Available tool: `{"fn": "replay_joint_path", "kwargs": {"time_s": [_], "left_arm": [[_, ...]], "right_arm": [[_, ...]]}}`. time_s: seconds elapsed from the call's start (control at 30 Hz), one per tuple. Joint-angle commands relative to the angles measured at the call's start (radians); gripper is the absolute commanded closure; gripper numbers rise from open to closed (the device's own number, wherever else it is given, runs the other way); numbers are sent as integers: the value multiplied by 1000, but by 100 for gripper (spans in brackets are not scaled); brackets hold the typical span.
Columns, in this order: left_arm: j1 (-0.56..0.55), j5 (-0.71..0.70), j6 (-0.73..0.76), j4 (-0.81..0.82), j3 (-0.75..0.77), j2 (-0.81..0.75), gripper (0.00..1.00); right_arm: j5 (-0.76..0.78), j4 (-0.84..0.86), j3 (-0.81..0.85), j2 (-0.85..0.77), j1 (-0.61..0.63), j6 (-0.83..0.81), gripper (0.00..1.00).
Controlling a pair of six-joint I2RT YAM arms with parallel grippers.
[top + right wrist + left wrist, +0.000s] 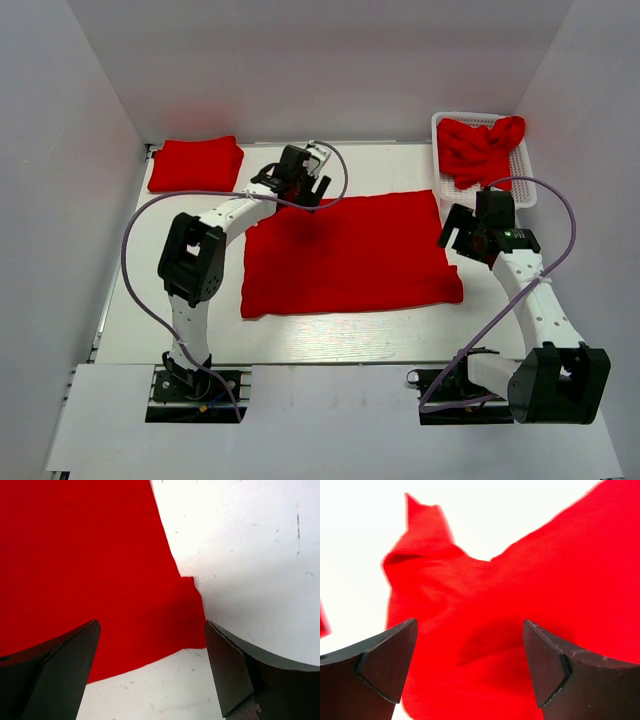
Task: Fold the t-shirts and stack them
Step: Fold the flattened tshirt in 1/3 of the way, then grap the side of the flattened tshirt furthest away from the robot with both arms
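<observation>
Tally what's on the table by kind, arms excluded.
Shirt spread flat: 1
Folded shirt pile: 1
Crumpled shirt heap in the basket: 1 (how many shirts it holds cannot be told)
White basket: 1
Total: 4

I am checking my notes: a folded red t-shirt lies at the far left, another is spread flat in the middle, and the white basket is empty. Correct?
Not empty: the top external view shows crumpled red t-shirts in the white mesh basket. The rest holds.

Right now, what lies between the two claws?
The spread red t-shirt lies between the left gripper and the right gripper; the top view shows it.
</observation>
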Motion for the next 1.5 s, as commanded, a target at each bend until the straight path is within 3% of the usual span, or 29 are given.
{"fn": "replay_joint_path", "kwargs": {"time_s": [0.0,0.2,0.43,0.6,1.13,1.33,1.37,1.43,1.47], "left_arm": [[11,-226,108,-21,44,-4,5],[42,-227,280,39,97,90,5],[71,-76,438,130,106,156,10],[81,-131,458,186,146,219,14],[129,-109,435,225,255,327,17],[150,-18,432,200,288,360,34],[150,-9,432,200,298,369,46],[150,2,399,210,311,369,61],[161,11,390,210,322,369,79]], "right_arm": [[-13,17,46,8,3,-13,10],[-34,24,48,24,2,-1,10],[-2,0,50,39,6,5,10],[-4,-2,40,45,0,7,10],[-1,23,11,65,2,22,10],[56,2,30,51,-1,13,10],[64,0,34,53,0,15,10],[58,3,37,55,0,18,10],[46,9,36,56,-1,21,10]]}}
